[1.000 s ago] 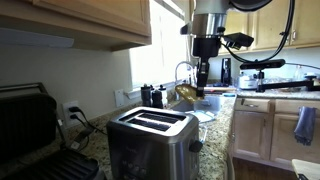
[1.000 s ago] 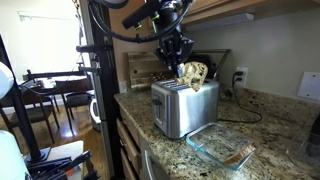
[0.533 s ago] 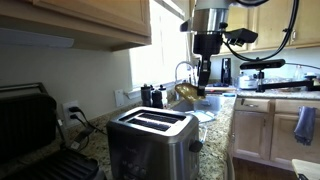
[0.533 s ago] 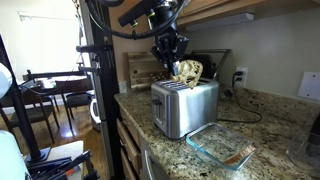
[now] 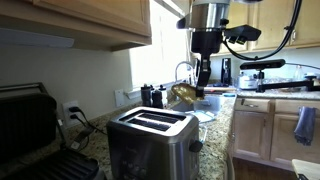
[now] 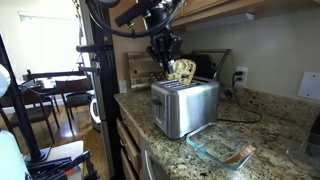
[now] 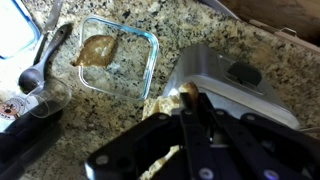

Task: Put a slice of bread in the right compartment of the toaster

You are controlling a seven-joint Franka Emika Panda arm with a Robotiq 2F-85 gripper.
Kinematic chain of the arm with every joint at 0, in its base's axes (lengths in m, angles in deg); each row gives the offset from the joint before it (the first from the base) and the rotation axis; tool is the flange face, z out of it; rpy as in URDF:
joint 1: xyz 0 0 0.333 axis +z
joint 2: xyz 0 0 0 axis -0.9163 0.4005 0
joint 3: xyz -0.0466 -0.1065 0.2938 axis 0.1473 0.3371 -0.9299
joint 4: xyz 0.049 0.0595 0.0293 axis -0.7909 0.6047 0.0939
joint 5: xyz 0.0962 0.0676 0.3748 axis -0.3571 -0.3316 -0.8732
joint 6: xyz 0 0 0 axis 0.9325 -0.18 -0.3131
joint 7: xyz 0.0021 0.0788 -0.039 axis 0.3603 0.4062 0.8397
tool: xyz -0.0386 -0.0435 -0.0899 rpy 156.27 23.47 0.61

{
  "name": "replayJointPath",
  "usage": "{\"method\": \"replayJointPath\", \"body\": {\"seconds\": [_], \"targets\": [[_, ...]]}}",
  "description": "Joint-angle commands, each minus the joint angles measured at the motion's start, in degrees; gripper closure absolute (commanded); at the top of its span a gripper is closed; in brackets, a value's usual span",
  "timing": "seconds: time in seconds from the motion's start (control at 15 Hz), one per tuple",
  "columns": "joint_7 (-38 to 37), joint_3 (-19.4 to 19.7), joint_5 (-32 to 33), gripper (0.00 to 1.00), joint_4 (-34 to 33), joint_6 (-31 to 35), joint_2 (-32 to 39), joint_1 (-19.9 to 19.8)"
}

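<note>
Presently we hold the slice of bread clenched in the gripper just above the toaster, and we judge that lowering it tilted or off the right slot could snag it on the toaster's steel top or tear it loose.

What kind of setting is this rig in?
Most likely a home kitchen: granite countertop, wooden wall cabinets, and a stainless two-slot toaster standing on the counter.
</note>
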Motion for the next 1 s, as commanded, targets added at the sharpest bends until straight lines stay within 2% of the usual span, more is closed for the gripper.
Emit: {"method": "replayJointPath", "body": {"seconds": [0.0, 0.93], "targets": [[-1.33, -0.64, 1.33, 0.95, 0.99, -1.60, -2.42, 1.45], [-6.66, -6.02, 1.45, 0.95, 0.57, -2.14, -1.82, 4.03]]}}
